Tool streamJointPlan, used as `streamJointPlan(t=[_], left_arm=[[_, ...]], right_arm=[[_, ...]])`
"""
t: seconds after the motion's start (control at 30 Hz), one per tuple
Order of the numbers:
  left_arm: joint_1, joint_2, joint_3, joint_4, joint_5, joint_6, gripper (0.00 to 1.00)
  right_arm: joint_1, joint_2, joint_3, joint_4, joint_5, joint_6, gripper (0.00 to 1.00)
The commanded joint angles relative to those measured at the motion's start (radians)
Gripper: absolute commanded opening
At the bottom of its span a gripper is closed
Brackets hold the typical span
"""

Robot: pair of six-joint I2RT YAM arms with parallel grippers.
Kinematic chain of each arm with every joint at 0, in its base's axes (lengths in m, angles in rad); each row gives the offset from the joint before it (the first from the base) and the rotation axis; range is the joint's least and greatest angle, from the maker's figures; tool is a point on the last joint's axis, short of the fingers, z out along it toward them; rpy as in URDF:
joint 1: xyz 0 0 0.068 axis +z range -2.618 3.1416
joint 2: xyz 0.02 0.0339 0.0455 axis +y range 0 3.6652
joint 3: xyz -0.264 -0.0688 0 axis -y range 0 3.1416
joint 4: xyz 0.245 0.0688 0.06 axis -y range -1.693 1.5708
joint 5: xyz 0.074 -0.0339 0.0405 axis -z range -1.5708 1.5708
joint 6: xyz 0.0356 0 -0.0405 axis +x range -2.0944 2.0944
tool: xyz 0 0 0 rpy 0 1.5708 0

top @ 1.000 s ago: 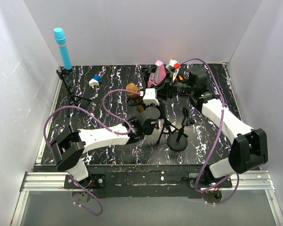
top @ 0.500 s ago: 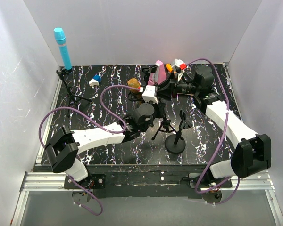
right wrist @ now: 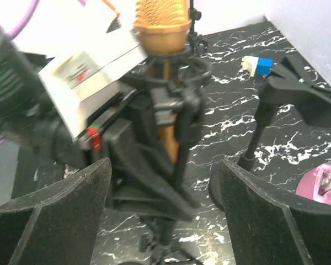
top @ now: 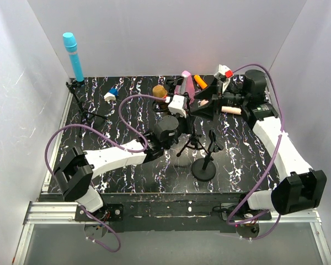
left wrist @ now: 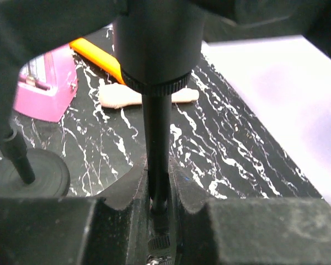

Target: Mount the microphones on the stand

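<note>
The left gripper [left wrist: 157, 205] clamps the stand pole [left wrist: 156, 138] below the gold microphone [right wrist: 161, 33]; the right gripper [right wrist: 164, 168] gapes wide, holding nothing

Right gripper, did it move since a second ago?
Yes. The right gripper has backed off to the right, away from the pink pyramid-shaped metronome and toward the right wall. Its jaws now stand open.

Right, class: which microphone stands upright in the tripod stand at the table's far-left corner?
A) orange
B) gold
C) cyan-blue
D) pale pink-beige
C: the cyan-blue microphone rises from the tripod stand at the far left, while the orange microphone lies flat on the table.
</note>
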Motion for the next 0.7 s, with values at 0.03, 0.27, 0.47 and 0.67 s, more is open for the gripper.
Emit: streamJointPlan(t=[0.03, 0.27, 0.47, 0.67], left_arm=[[0.028, 0.036, 0.113, 0.145, 0.031, 0.026, 0.00], [0.034, 0.108, 0.204, 0.159, 0.071, 0.086, 0.00], [0.057, 0.094, 0.260, 0.100, 0.172, 0.190, 0.00], [0.085, -0.044, 0.222, -0.035, 0.287, 0.296, 0.00]], right_arm=[[-0.057, -0.069, 0.046, -0.211, -0.178, -0.104, 0.86], [-0.158, -0.164, 0.035, -0.323, -0.205, -0.159, 0.86], [-0.258, -0.233, 0.069, -0.465, -0.232, -0.214, 0.86], [-0.327, -0.285, 0.041, -0.524, -0.218, -0.247, 0.86]])
